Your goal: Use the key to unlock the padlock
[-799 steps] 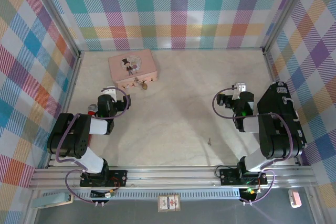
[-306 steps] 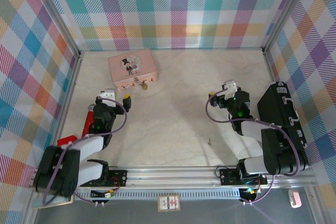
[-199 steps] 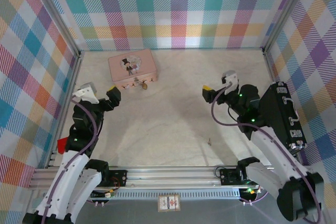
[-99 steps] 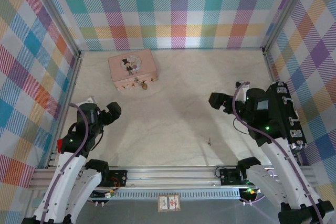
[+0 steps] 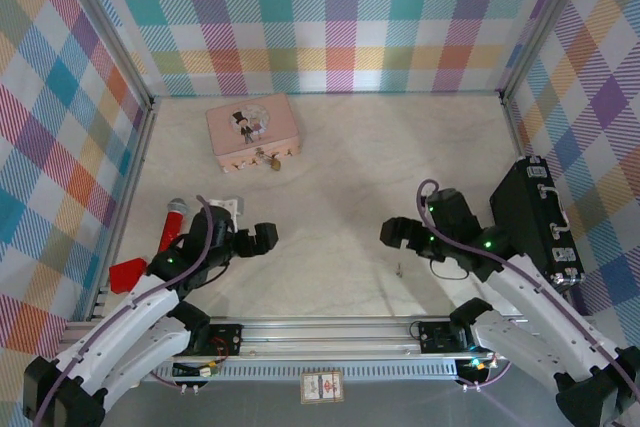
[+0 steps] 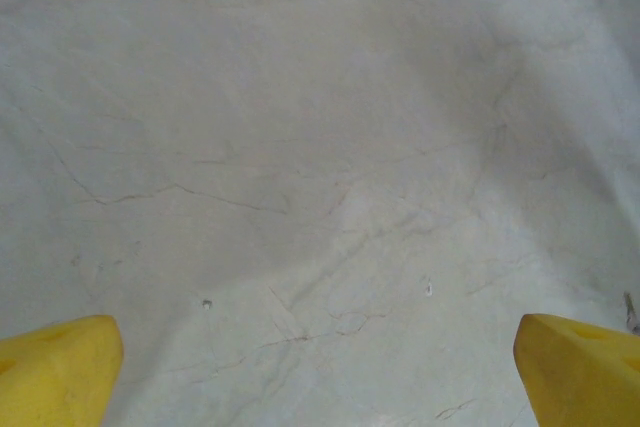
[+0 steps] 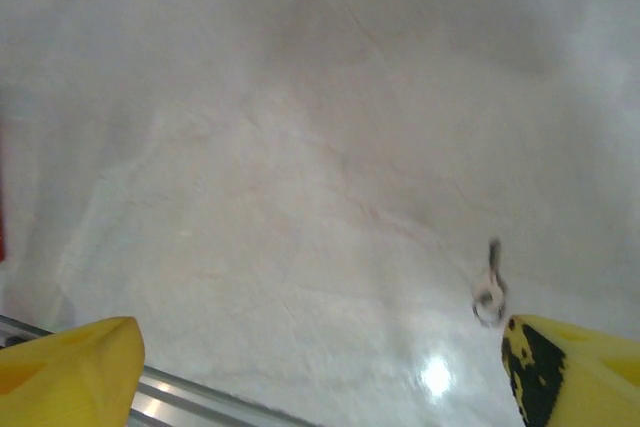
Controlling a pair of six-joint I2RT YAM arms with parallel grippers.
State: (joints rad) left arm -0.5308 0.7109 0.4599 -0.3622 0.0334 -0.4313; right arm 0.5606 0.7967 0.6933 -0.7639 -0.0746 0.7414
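Hovering above open table (image 5: 340,147), left end effector (image 6: 320,372) and right end effector (image 7: 325,372) spread, key (image 7: 489,292) seemingly near right.

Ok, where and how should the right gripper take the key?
Probably from straight above: the key lies flat on the table, so no side offers purchase. Close the right gripper across its round head, which is wider than the thin shaft.

I get bright, even light in the top view, with soft grey shadows on the table (image 5: 350,147). My right wrist view is blurred, the key (image 7: 490,289) smeared, with a glare spot at lower centre; the left wrist view is sharper, shaded at upper right.
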